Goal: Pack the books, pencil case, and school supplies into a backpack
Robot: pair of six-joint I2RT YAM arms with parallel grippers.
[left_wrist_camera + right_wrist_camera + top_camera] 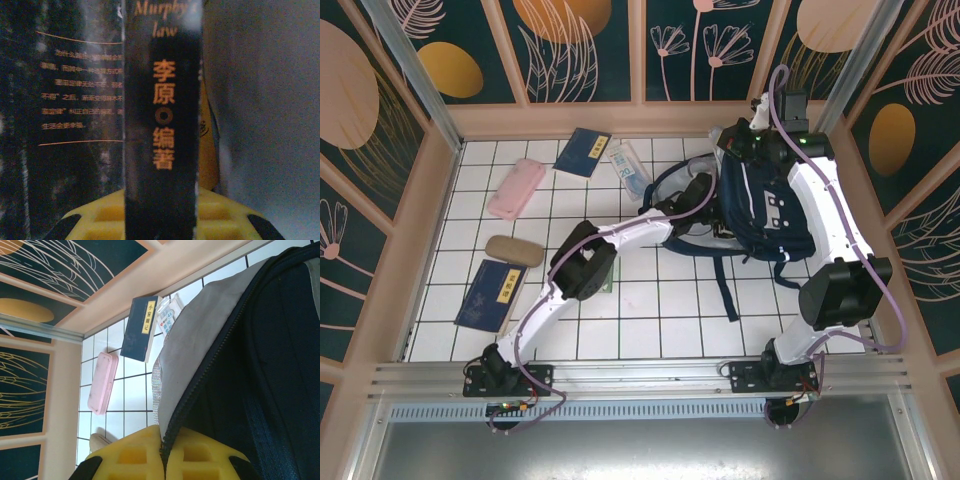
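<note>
Left wrist view shows the left fingers clamped on the gold-lettered spine of the black book at the mouth of the backpack, whose zipper edge the right fingers pinch tightly, far right on the table.

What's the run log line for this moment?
left end effector: shut on black book | right end effector: shut on backpack zipper edge

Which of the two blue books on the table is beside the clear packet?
The far blue book, by the back wall, with the clear packet at its right. The other blue book lies near the left edge, beside a tan case.
</note>
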